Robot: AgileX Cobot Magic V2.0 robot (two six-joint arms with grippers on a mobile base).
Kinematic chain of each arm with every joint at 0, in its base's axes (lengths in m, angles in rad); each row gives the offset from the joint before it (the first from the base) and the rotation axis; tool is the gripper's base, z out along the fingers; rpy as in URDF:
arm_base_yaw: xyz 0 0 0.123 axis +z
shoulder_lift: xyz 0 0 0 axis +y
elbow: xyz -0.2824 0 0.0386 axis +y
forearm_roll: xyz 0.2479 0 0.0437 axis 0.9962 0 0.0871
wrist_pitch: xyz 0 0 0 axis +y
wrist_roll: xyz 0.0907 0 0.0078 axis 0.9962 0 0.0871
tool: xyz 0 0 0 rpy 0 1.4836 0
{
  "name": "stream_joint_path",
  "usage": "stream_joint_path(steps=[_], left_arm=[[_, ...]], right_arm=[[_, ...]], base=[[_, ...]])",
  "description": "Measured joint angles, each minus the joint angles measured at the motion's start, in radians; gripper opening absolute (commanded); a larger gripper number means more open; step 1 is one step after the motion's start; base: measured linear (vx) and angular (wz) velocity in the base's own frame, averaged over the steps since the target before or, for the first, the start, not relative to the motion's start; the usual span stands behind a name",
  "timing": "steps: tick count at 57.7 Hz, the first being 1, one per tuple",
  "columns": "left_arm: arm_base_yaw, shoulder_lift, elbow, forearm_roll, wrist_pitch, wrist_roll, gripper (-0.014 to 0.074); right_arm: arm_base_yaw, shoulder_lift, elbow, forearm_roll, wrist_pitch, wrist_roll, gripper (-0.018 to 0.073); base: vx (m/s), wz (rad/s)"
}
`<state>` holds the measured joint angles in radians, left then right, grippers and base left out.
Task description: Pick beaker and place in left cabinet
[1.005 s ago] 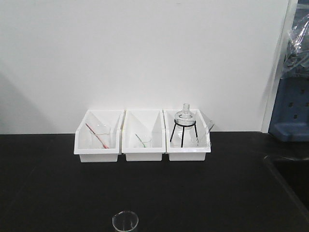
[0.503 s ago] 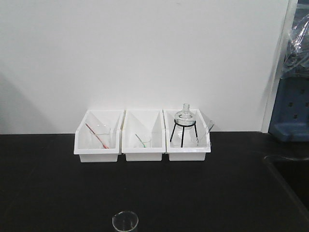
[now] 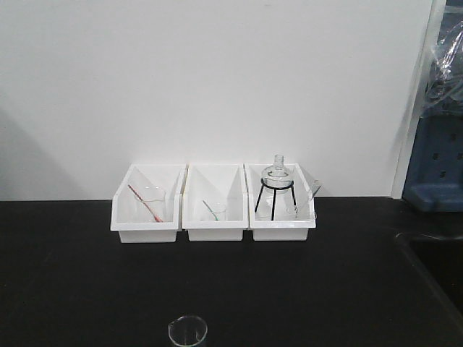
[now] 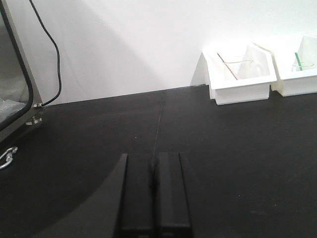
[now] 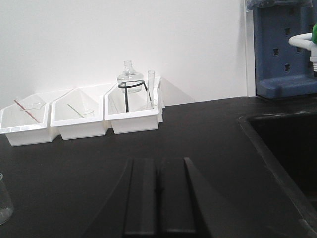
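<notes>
The beaker, small, clear and empty, stands upright on the black bench at the bottom edge of the front view. It also shows at the far left edge of the right wrist view, as the beaker. My right gripper is shut and empty, low over the bench well to the right of it. My left gripper is shut and empty too, over bare bench; the beaker is outside its view. Only a grey metal-framed edge of the left cabinet shows, at the far left of the left wrist view. Neither gripper appears in the front view.
Three white bins line the back wall. They hold a glass with a red rod, one with a green rod, and a flask on a black tripod. A sink and a blue rack are at the right. A black cable hangs at the left.
</notes>
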<state>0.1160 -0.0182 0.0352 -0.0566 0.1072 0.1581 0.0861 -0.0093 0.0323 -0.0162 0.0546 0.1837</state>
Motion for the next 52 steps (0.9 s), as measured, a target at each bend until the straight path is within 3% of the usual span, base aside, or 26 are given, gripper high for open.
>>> stream_joint_path(steps=[27, 40, 52], left_arm=[[0.000, 0.000, 0.000, 0.000, 0.000, 0.000, -0.0006], [-0.044, 0.000, 0.000, 0.000, 0.000, 0.000, -0.0006], [-0.085, 0.000, 0.000, 0.000, 0.000, 0.000, -0.0006]], right_arm=[[0.000, 0.002, -0.023, 0.000, -0.097, -0.005, -0.0004], [0.000, 0.184, -0.277, -0.040, 0.066, -0.015, -0.0003], [0.000, 0.478, -0.476, -0.046, 0.051, -0.015, 0.0003]], base=[[0.00, 0.00], [0.00, 0.00], [0.00, 0.00]])
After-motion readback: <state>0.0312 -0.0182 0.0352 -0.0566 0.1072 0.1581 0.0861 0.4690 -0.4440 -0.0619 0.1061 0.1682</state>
